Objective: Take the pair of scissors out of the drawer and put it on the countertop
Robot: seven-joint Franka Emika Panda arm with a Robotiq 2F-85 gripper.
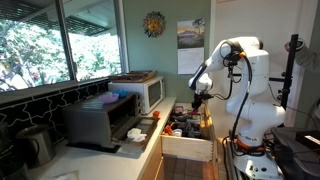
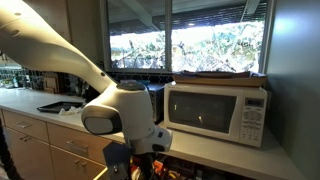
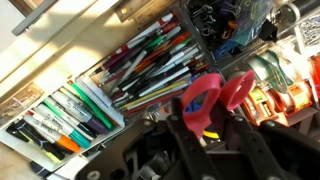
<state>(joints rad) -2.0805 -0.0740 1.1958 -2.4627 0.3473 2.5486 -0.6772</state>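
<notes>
The drawer (image 1: 190, 146) stands pulled open below the countertop (image 1: 140, 150); it has a pale front and is full of office supplies. In the wrist view the drawer's compartments (image 3: 112, 108) hold pens and markers. My gripper (image 3: 207, 118) is shut on the red handles of the pair of scissors (image 3: 200, 95) and holds it above the drawer's contents. The blades are hidden behind the fingers. In one exterior view the gripper (image 1: 198, 95) (image 2: 140, 165) hangs over the open drawer.
A toaster oven (image 1: 100, 120) and a white microwave (image 1: 140, 90) stand on the countertop, the microwave also showing in an exterior view (image 2: 215, 110). Orange tape dispensers (image 3: 285, 95) and binder clips (image 3: 215, 20) lie in the drawer. The arm's base (image 1: 256, 164) stands beside the drawer.
</notes>
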